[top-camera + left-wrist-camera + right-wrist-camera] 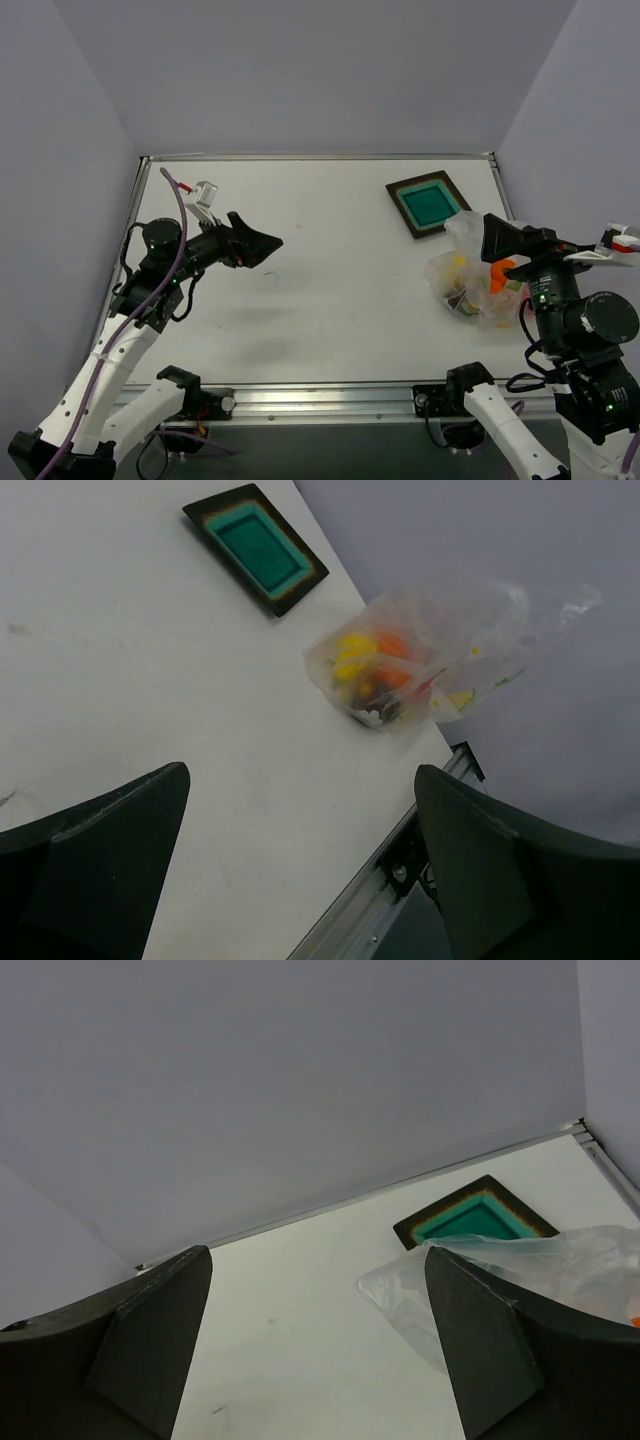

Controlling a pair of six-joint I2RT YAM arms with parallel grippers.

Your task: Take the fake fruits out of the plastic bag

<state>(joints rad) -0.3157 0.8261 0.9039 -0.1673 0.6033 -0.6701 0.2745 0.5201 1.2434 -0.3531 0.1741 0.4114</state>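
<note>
The white table (330, 290) is the biggest thing that is seen. Two arms are fixed at its near edge.

The left gripper (262, 243) is held up over the left side of the table and is pointed toward the middle. In the left wrist view its two dark fingers (110, 850) are spread wide apart, and nothing is held between them.

The right gripper (500, 237) is held over the right side of the table, well above the plastic bag (455, 285). In the right wrist view it is spread wide too, and nothing is held. The bag is not touched by it.

The plastic bag is laid near the right edge of the table. It is clear and crinkly, and its top is puffed up. The dark tray (428, 204) with the teal middle is placed just behind the bag, toward the far wall.

The fake fruits (375, 665) are packed close together inside the bag. Yellow and orange ones are seen through the plastic. A red one cannot be made out for sure.
</note>
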